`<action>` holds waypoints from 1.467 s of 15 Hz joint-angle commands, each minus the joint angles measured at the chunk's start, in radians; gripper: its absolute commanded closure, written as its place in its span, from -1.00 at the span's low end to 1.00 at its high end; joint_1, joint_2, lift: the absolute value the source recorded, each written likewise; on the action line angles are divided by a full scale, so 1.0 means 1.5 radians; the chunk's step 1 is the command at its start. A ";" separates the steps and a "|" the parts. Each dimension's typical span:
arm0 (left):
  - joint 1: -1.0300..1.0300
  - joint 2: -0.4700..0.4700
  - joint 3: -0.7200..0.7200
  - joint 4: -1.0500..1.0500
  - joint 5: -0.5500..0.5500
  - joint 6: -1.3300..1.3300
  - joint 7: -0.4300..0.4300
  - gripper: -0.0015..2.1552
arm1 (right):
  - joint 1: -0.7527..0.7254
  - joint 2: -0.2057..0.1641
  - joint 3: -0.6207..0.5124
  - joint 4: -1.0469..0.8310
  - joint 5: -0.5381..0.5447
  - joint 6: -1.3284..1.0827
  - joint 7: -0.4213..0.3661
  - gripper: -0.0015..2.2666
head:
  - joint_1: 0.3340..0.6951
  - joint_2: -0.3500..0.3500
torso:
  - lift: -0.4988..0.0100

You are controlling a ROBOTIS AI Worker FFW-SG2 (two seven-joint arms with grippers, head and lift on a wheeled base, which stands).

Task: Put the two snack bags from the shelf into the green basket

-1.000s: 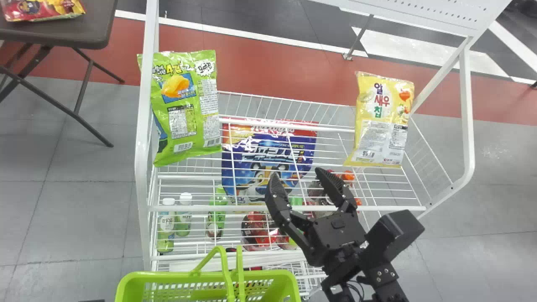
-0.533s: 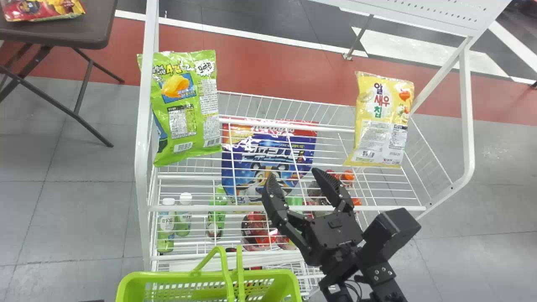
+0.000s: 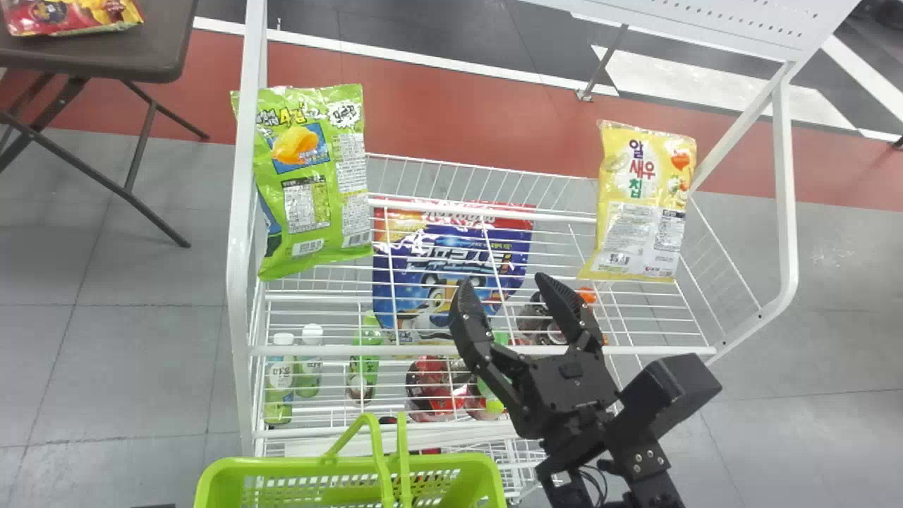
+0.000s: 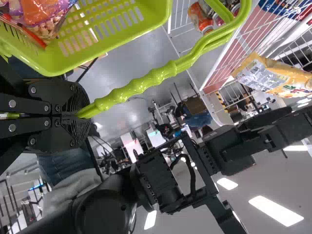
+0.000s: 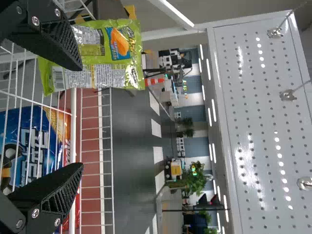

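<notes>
The green snack bag (image 3: 310, 190) stands at the wire shelf's (image 3: 635, 350) left end, the yellow one (image 3: 638, 204) at its right; near its front rail the right gripper (image 3: 505, 283) has jaws spread, while in front the left gripper (image 4: 82, 113) pinches the green basket's (image 3: 282, 463) handle (image 4: 136, 87)
</notes>
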 commanded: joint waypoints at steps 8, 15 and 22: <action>0.000 -0.002 0.001 0.002 0.000 -0.002 0.001 0.94 | -0.004 0.001 0.004 0.000 0.008 -0.004 -0.009 -0.89 | 1.00 -1.00 | 0.95; 0.000 -0.001 0.002 0.002 0.000 -0.004 0.001 0.94 | -0.002 0.001 0.008 0.004 0.010 -0.041 -0.040 -0.90 | 1.00 -1.00 | 0.95; 0.000 -0.001 0.002 0.002 0.000 -0.004 0.001 0.94 | -0.002 0.001 0.014 0.004 0.009 -0.039 -0.050 -0.89 | 1.00 -1.00 | 0.95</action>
